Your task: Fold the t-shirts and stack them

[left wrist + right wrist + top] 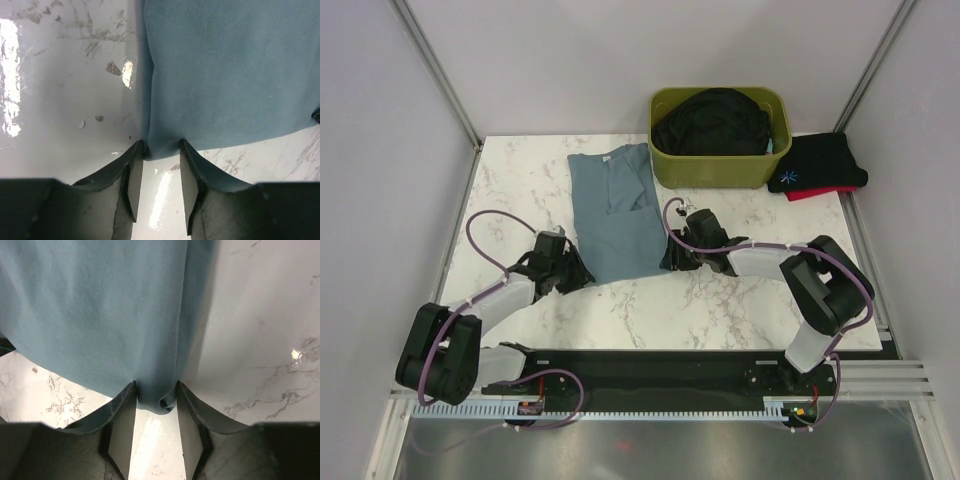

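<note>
A dusty teal-blue t-shirt point(615, 210) lies folded into a long strip on the marble table, collar end toward the back. My left gripper point(578, 272) sits at its near left corner, my right gripper point(668, 258) at its near right corner. In the left wrist view the left gripper point(161, 147) is open, with the shirt's hem corner point(225, 75) between the fingertips. In the right wrist view the right gripper point(156, 389) is open, with the bunched hem corner point(100, 315) between its tips. A folded black t-shirt with blue print point(820, 165) lies on a red one point(810, 193) at the back right.
An olive-green bin point(720, 168) stands at the back centre with a black t-shirt point(712, 122) piled in it. Bare marble table point(720, 300) lies in front of the teal shirt. Grey walls close in the left, right and back.
</note>
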Controlling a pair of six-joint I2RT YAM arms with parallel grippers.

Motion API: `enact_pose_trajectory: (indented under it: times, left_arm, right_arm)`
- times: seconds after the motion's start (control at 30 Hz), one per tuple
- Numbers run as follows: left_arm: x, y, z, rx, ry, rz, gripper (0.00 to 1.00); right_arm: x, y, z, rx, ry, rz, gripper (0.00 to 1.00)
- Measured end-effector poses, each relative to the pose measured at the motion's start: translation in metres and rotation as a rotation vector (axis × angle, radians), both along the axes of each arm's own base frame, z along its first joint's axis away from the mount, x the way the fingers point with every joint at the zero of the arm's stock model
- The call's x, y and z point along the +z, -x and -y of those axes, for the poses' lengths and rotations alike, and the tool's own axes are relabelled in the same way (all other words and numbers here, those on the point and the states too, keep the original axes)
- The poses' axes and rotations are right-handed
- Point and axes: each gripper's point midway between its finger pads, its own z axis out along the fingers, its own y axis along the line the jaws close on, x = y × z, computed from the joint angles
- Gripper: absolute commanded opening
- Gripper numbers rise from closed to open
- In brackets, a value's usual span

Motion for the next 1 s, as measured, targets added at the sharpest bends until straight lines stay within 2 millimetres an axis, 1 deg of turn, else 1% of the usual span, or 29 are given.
enact_pose_trajectory:
  times: [0.03, 0.07, 0.1, 0.13, 0.17, 0.23, 0.27, 0.3, 0.4, 0.5, 0.57, 0.63, 0.73, 0.83, 0.93, 1.0]
  left_arm:
    - [0.0, -0.001, 0.0, 0.006, 0.0, 0.002, 0.37]
    - [-0.001, -0.001, -0.001, 0.012, -0.003, 0.003, 0.3]
    - [-0.002, -0.001, -0.002, 0.018, -0.007, 0.002, 0.09]
    - [-0.003, -0.002, -0.002, 0.028, -0.003, 0.001, 0.05]
    - [-0.004, -0.002, -0.003, 0.032, -0.004, 0.0, 0.02]
    - [-0.004, -0.004, -0.002, 0.033, 0.0, 0.005, 0.02]
    - [-0.005, -0.006, -0.001, 0.032, 0.002, 0.008, 0.02]
    - [-0.004, -0.007, 0.0, 0.031, 0.006, 0.012, 0.02]
    - [-0.003, -0.007, 0.002, 0.025, 0.008, 0.022, 0.02]
    - [0.001, 0.001, 0.004, 0.019, 0.018, 0.034, 0.02]
    - [0.01, 0.01, 0.008, 0.009, 0.038, 0.055, 0.02]
    - [0.025, 0.016, 0.015, -0.002, 0.066, 0.085, 0.02]
    - [0.048, 0.028, 0.027, -0.03, 0.118, 0.129, 0.02]
    - [0.066, 0.044, 0.037, -0.061, 0.168, 0.154, 0.02]
    - [0.074, 0.063, 0.045, -0.091, 0.202, 0.144, 0.02]
    - [0.076, 0.076, 0.048, -0.107, 0.22, 0.123, 0.02]
  right_arm:
    - [-0.001, 0.0, 0.0, -0.001, 0.001, -0.003, 0.42]
    - [-0.001, 0.001, 0.001, -0.001, 0.001, -0.004, 0.36]
    - [-0.002, 0.001, 0.001, -0.001, 0.003, -0.005, 0.33]
    - [-0.003, 0.002, 0.001, -0.001, 0.002, -0.01, 0.28]
    - [-0.004, 0.003, 0.001, -0.001, 0.002, -0.014, 0.2]
    - [-0.006, 0.005, 0.001, 0.0, -0.003, -0.024, 0.11]
    - [-0.006, 0.006, 0.001, 0.001, -0.008, -0.026, 0.03]
    - [-0.006, 0.006, 0.0, 0.002, -0.012, -0.025, 0.0]
    - [-0.006, 0.008, 0.0, -0.005, -0.024, -0.033, 0.0]
    - [-0.006, 0.015, 0.003, -0.01, -0.034, -0.043, 0.0]
    - [-0.005, 0.025, 0.009, -0.015, -0.035, -0.06, 0.0]
    - [-0.002, 0.039, 0.018, -0.02, -0.03, -0.077, 0.0]
    - [0.011, 0.061, 0.029, -0.019, -0.03, -0.087, 0.0]
    - [0.036, 0.077, 0.035, -0.008, -0.046, -0.054, 0.0]
    - [0.058, 0.092, 0.04, 0.0, -0.058, -0.028, 0.0]
    - [0.067, 0.105, 0.046, -0.002, -0.066, -0.027, 0.0]
